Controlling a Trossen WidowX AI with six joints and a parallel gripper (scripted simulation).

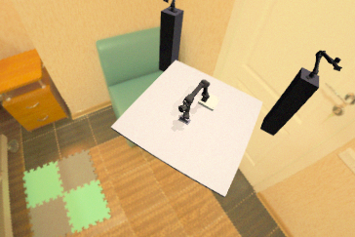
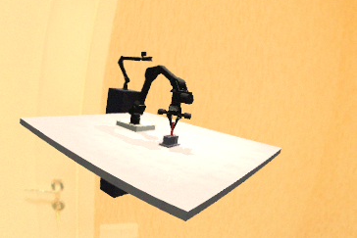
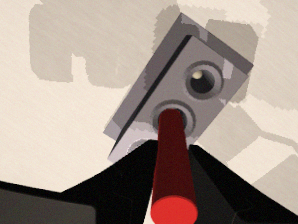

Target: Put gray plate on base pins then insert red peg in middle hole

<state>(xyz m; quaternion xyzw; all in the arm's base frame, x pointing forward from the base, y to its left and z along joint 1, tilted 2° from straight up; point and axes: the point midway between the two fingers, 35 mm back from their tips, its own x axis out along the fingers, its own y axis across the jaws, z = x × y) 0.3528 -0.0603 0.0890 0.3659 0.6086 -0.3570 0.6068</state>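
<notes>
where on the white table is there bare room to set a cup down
Bare tabletop spreads from the gray plate toward the edges away from the arm's mount. It's crowded at the plate, under the hand.

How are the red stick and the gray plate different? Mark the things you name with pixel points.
The red stick (image 2: pixel 173 128) (image 3: pixel 174 155) is long, thin and round, but the gray plate (image 3: pixel 185 97) is a flat block. The stick is red, while the plate is gray. The stick is held in the gripper (image 2: pixel 173 125) (image 3: pixel 172 172), but the plate sits on its base (image 3: pixel 137 82), outside the fingers. Both are on or above the white table (image 1: pixel 219 150) (image 2: pixel 216 166).
</notes>
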